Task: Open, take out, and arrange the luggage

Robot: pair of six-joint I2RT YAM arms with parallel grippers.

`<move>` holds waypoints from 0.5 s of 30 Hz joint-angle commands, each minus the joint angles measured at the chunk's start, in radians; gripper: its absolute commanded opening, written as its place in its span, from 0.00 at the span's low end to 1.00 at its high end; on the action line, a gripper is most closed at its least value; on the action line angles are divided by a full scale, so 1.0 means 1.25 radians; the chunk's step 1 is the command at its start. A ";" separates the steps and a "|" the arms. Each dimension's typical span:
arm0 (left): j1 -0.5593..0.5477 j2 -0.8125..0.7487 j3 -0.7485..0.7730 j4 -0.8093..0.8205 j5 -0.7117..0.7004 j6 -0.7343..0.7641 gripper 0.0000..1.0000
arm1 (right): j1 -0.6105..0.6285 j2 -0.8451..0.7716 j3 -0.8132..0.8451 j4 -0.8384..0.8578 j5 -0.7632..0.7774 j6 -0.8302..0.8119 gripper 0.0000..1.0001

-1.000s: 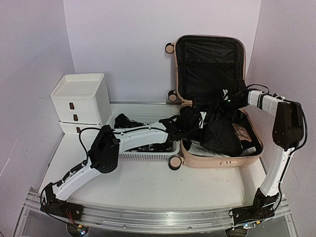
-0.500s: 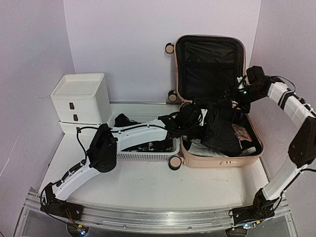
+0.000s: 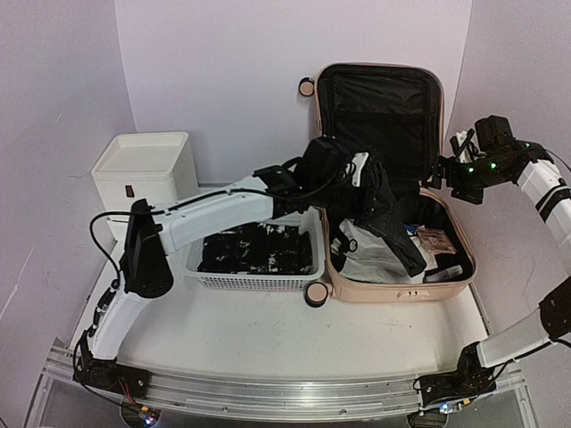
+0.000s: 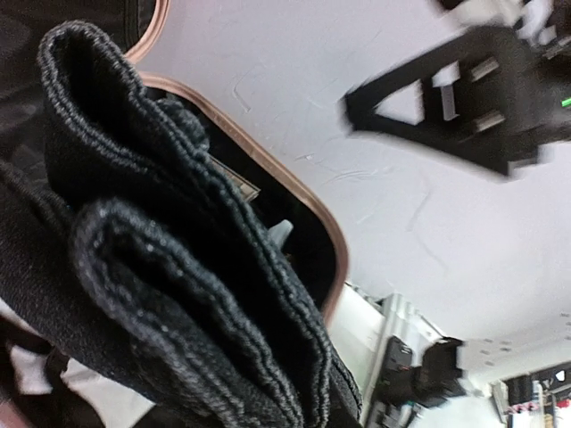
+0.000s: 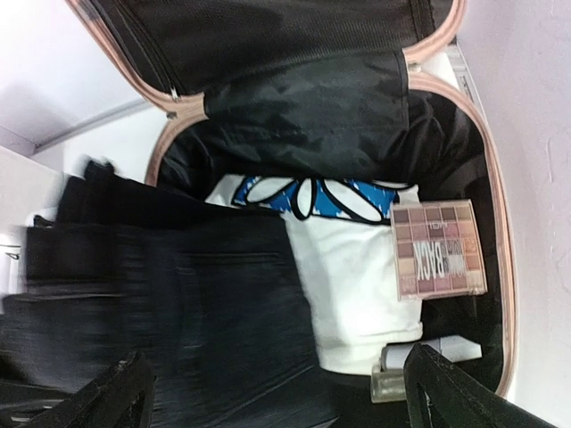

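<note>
One dark garment (image 3: 385, 218) is up in the air, and the left gripper (image 3: 357, 178) has it, fingers clamped on the folded top just above the luggage's left rim. The luggage (image 3: 393, 292) lies wide open, base flat and lid standing upright behind it. A white mesh basket (image 3: 254, 282) sits just beside its left wall.

The garment's long axis slants down from the grip toward the luggage's front right. Its tail drapes over the white shirt (image 5: 348, 285) in the base. The left wrist view is filled with thick folded cloth, right at the fingers.

Over by the luggage's right rim, the right gripper (image 3: 451, 160) hangs with its fingers spread wide and nothing between them. It is well apart from the garment. Its camera looks down at a slant into the base, with an eyeshadow palette (image 5: 437, 248) against the right wall.

The basket lies left of the luggage, so I'd call the next move a swing to the left. It belongs to the left arm, the only one holding anything. The tail has to clear that left rim or it will snag.

A second ago the left gripper was low among the contents at the left rim. The right gripper was reaching inside the luggage near the hinge, nearly closed. Since then the right has let go and backed out past the right rim. The left has climbed, and the garment has come up with it.
</note>
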 commanded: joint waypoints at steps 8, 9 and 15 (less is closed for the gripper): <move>0.134 -0.376 -0.330 0.059 0.158 -0.004 0.00 | 0.001 -0.012 -0.008 0.006 -0.024 -0.012 0.98; 0.147 -0.404 -0.385 0.060 0.158 0.007 0.00 | 0.001 -0.011 -0.009 0.006 -0.028 -0.011 0.98; 0.216 -0.523 -0.599 0.064 0.173 0.050 0.00 | 0.001 -0.005 -0.012 0.006 -0.050 -0.003 0.98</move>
